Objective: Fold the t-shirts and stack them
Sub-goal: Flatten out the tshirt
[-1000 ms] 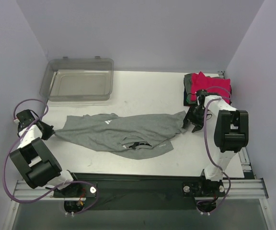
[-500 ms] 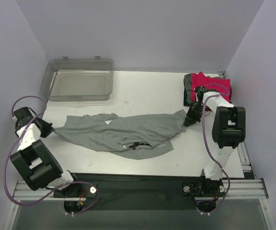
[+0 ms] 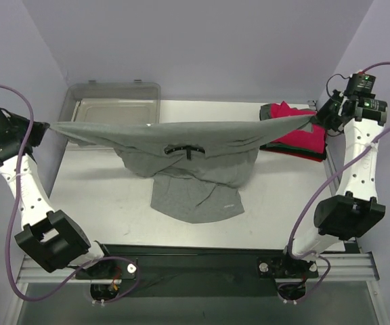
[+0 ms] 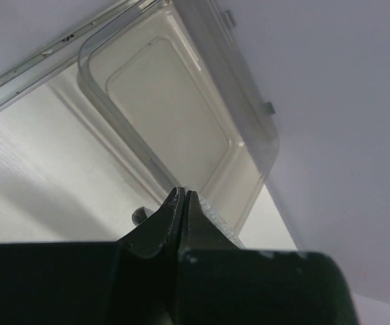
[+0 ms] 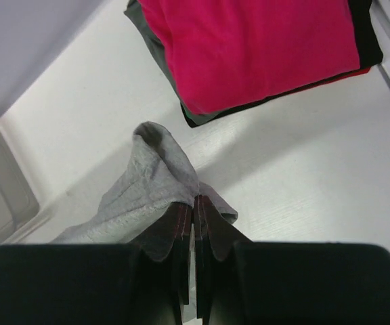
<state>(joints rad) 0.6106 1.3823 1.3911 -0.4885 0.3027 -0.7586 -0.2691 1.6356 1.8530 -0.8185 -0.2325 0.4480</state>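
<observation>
left gripper [image 3: 48, 126], up at 9 o'clock, has its jaws pressed together on one end of the grey tee [image 3: 195, 145]; right gripper [image 3: 315, 118], up at 3 o'clock, pinches the other end. the tee is stretched taut between them above the table [image 3: 100, 196], its middle drooping toward 6 o'clock. a pink-red shirt [image 3: 291, 128] tops the folded stack [image 3: 310, 147] at 2 o'clock. a clear bin [image 3: 114, 91] sits at 11 o'clock.

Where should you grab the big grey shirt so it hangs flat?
At its two far ends, one from each side. The grey shirt is wide and floppy. Pinched at one end by the left end effector and at the other by the right end effector, its top edge stretches straight and the body hangs down.
</observation>
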